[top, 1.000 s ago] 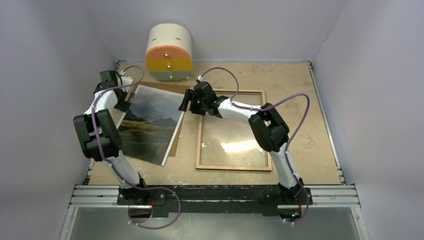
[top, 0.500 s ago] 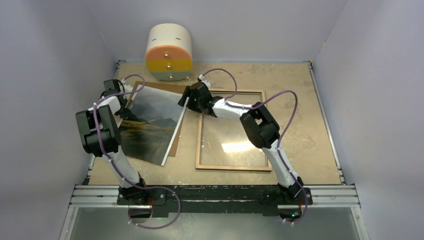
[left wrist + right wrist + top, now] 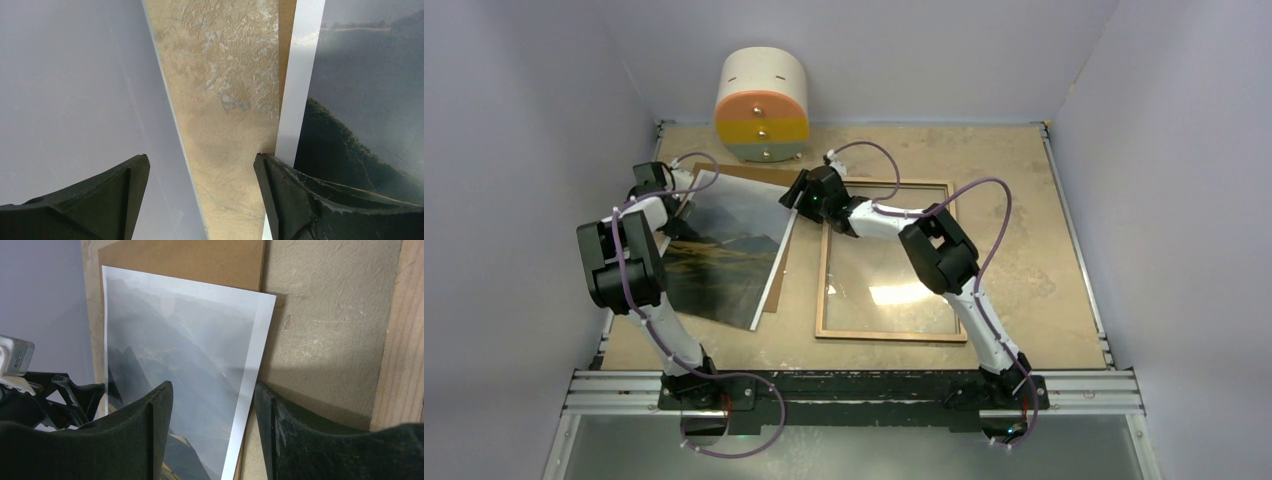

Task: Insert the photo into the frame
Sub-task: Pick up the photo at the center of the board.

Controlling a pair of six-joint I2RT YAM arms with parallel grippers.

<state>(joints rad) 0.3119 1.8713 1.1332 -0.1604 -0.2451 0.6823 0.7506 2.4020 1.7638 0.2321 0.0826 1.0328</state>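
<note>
Between the wide-open fingers (image 3: 125, 440) of the right gripper (image 3: 211, 390) lies one edge of the photo (image 3: 190, 355), ungripped; the left gripper (image 3: 201, 158) gapes empty beside it. A one-sided pinch could crease it short of the frame (image 3: 400, 340).

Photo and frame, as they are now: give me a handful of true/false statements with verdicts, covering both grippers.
1. The photo lies inside the frame. False: it rests on the brown backing board, left of the frame.
2. The frame lies flat on the table, light-wood side up. True.
3. The right gripper is open, with the photo's white-bordered edge between its fingers in the wrist view. True.
4. The left gripper is shut on the photo. False: its fingers stand wide apart, one of them at the photo's white border.
5. The round drawer unit stands on the frame's glass. False: it stands at the back of the table, behind the photo.
</note>
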